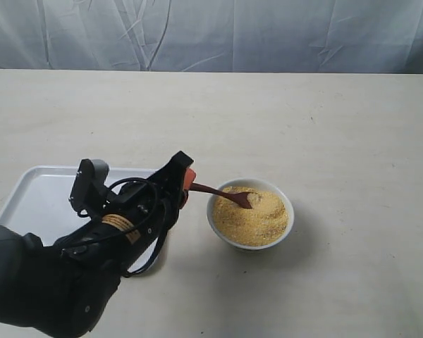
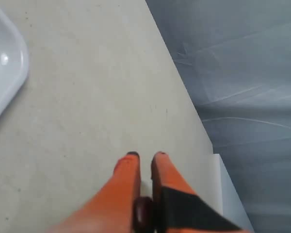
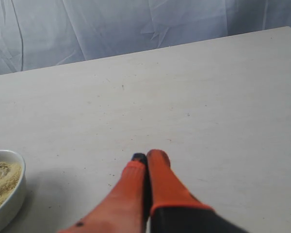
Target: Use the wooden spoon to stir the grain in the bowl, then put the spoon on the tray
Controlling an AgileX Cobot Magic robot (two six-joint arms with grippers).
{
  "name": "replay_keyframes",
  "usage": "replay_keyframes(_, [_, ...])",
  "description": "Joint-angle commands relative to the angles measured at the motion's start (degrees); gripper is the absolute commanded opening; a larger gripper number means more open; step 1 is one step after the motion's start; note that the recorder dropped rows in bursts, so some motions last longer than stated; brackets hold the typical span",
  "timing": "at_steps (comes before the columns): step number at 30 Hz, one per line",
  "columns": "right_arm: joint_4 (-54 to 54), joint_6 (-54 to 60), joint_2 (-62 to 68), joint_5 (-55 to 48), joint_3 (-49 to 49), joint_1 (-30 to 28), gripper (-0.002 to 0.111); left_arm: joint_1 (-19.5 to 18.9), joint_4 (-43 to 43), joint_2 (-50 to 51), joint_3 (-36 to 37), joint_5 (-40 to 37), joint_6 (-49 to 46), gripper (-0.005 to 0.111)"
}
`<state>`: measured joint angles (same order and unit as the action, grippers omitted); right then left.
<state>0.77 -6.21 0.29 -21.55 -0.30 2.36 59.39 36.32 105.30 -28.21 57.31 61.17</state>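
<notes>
My left tool (image 1: pixel 189 186) is closed narrowly on the handle end of the wooden spoon (image 1: pixel 215 191); in the left wrist view a dark bit of the handle shows between the two orange fingers (image 2: pixel 128 170). In the exterior view the spoon's long axis runs left to right and slopes down. Its handle end is raised at my tool on the left, and its oval end points right and down into the grain (image 1: pixel 261 220). The handle crosses above the left rim of the bowl (image 1: pixel 251 244). The bowl stands on the desk (image 1: pixel 338 127), just right of the tray (image 1: pixel 35 190) and apart from it. My right tool (image 3: pixel 146 157) has its fingers pressed together with nothing between them, above bare desk beside the bowl.
</notes>
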Motion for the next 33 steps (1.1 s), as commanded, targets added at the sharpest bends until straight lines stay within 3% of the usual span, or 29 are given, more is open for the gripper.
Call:
replay_keyframes(1, [-0.30,0.19,-0.29,0.82,0.30,-0.34,0.000,0.13,-1.29,-0.28,0.30,-1.82,-1.91,0.000])
replay_keyframes(13, [-0.30,0.19,-0.29,0.67,0.30,-0.34,0.000,0.13,-2.72,-4.05,0.04,-2.07,-10.42,0.000])
replay_keyframes(22, [-0.30,0.19,-0.29,0.67,0.30,-0.34,0.000,0.13,-7.82,-4.54,-1.43,-0.84,-10.94,0.000])
replay_keyframes(33, [-0.30,0.19,-0.29,0.81,0.30,-0.34,0.000,0.13,-7.54,-4.54,-2.09,-1.76,-14.12,0.000])
